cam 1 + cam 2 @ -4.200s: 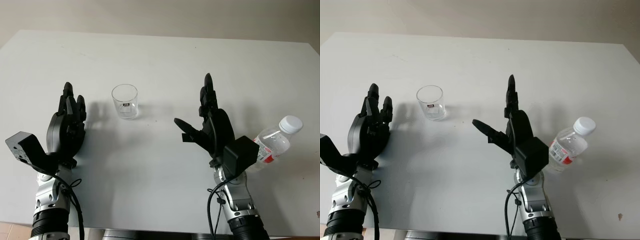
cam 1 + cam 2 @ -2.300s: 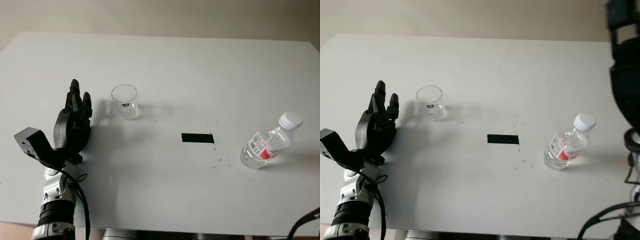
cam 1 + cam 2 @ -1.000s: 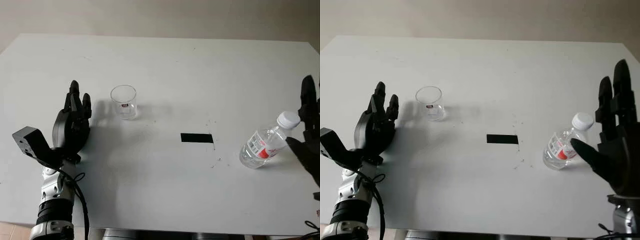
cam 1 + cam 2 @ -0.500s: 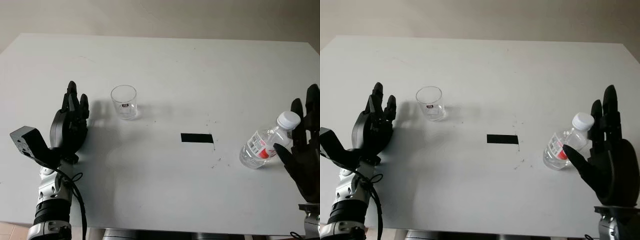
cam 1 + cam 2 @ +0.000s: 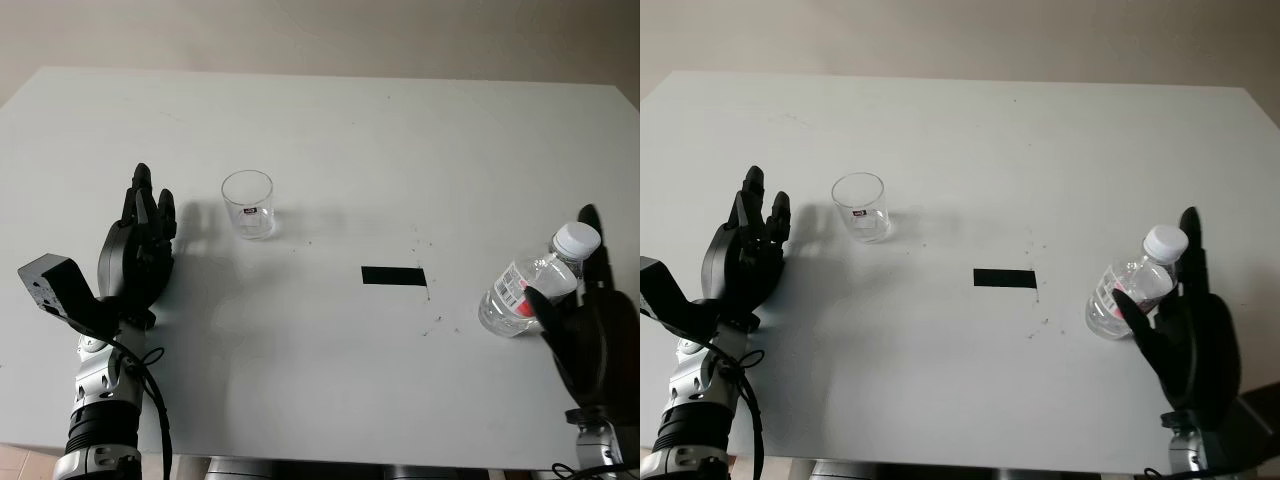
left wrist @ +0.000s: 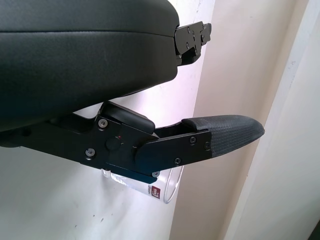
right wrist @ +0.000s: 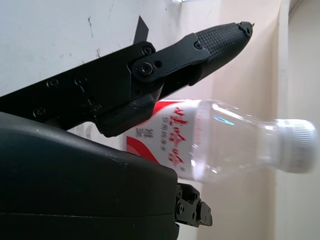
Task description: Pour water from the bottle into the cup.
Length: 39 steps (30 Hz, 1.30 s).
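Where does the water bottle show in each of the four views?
Left eye view: bottle at the right edge, beside the right hand.
Right eye view: bottle right of centre.
Left wrist view: the cup sits behind the left hand's finger.
Right wrist view: bottle lies across the middle.
Shared landmark: black tape strip.

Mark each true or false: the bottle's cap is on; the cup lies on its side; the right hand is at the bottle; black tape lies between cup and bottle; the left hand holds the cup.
1. The bottle is capped. True.
2. The cup lies on its side. False: it stands upright.
3. The right hand is at the bottle. True, open around it.
4. Black tape lies between cup and bottle. True.
5. The left hand holds the cup. False: it is open beside it.
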Available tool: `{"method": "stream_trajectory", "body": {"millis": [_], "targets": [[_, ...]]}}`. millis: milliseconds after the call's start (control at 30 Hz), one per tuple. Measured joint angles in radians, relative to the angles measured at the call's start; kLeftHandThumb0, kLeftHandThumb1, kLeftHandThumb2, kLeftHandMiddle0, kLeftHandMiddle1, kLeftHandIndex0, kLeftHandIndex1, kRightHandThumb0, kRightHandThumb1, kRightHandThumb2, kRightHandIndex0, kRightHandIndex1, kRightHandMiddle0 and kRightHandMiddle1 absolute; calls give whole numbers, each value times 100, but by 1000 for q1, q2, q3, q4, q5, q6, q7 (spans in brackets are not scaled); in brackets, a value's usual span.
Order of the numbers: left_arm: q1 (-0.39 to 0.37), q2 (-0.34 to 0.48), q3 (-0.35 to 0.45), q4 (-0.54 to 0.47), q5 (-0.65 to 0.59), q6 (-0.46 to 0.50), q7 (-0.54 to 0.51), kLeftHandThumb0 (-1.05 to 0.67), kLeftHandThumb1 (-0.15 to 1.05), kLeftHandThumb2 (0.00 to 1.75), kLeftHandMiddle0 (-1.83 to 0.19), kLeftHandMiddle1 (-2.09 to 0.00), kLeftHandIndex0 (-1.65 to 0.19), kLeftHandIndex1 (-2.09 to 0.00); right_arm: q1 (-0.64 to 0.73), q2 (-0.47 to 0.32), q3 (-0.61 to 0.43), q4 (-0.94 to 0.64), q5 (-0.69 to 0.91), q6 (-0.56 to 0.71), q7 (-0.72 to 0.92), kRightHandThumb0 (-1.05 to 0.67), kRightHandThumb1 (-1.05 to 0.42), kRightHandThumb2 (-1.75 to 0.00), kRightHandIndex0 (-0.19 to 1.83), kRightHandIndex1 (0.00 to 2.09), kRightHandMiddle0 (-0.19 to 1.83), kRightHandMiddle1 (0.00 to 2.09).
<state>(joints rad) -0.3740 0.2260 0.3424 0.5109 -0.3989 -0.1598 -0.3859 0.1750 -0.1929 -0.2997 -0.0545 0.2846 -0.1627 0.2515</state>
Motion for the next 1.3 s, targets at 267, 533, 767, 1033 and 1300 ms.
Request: {"method": "stream_trajectory", "body": {"millis": [267, 533, 767, 1033, 1300], "targets": [[1, 6, 0, -1, 0, 0, 0, -86, 105, 60, 19, 0, 19, 0, -68, 0, 36, 98, -7, -2, 34, -95, -95, -6, -19, 0, -19, 0], [5, 6, 1, -5, 0, 0, -2, -86, 105, 59, 19, -1, 19, 0, -112, -33, 15, 192, -47, -76, 34, -87, -92, -4, -19, 0, -19, 0], [8, 6, 0, -12, 0, 3, 1, -85, 105, 61, 19, 0, 19, 0, -180, -17, -18, 247, -82, -81, -115, -57, -80, -4, 25, 25, 33, 30], [8, 6, 1, -13, 0, 1, 0, -85, 105, 60, 19, 0, 19, 0, -257, -21, -8, 354, -154, -124, -175, -53, -79, -6, 30, 206, 31, 206], [8, 6, 2, -14, 0, 2, 5, -84, 105, 60, 19, 0, 19, 0, -284, -68, 24, 386, -115, -99, -10, -47, -80, -5, 22, 209, 27, 209]]}}
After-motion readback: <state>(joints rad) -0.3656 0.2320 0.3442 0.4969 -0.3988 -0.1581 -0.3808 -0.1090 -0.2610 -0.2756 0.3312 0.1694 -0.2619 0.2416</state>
